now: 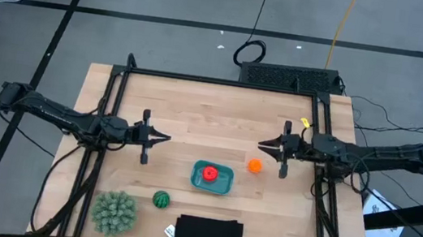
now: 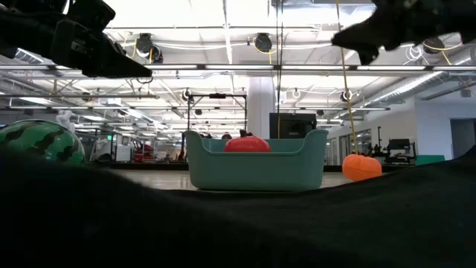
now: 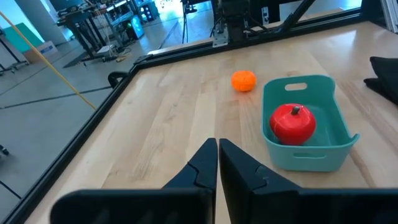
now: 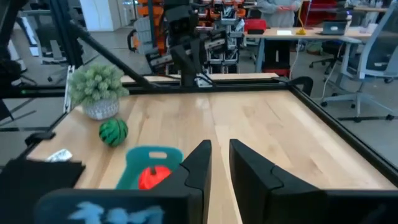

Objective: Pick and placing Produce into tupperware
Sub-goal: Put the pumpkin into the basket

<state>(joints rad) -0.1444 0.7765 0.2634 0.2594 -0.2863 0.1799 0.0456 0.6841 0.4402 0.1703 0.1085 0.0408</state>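
The left gripper (image 1: pixel 166 138) hung above the table (image 1: pixel 222 103), its jaws pressed together with only a hairline slit between the fingers (image 3: pixel 200 167) and nothing in them. The tub (image 1: pixel 212 178) sat ahead of those jaws and off to one side, apart from them, with the red fruit (image 1: pixel 209 174) lying inside it. In the left wrist view the red fruit (image 3: pixel 292 122) rested on the tub's floor, its stem up, and the orange ball (image 3: pixel 244 81) lay on bare wood just beyond the tub's (image 3: pixel 311 155) far rim.

The right gripper (image 1: pixel 261 146) also hung above the table, facing the left one across a wide gap. Its jaws stood a little apart, a narrow gap showing between the fingers (image 4: pixel 200 163), and they held nothing. The orange ball (image 1: pixel 254 166) lay near these jaws, slightly to one side and below them, not touching. The tub (image 4: pixel 146 163) with the red fruit (image 4: pixel 153 177) sat ahead of them and to the side.

The striped green ball (image 1: pixel 160 200) lay on the wood well away from both sets of jaws, between the potted plant and the black mat (image 1: pixel 209 236). In the low view both grippers (image 2: pixel 126 65) (image 2: pixel 349 37) hovered well above the tub (image 2: pixel 256 170), clear of it.
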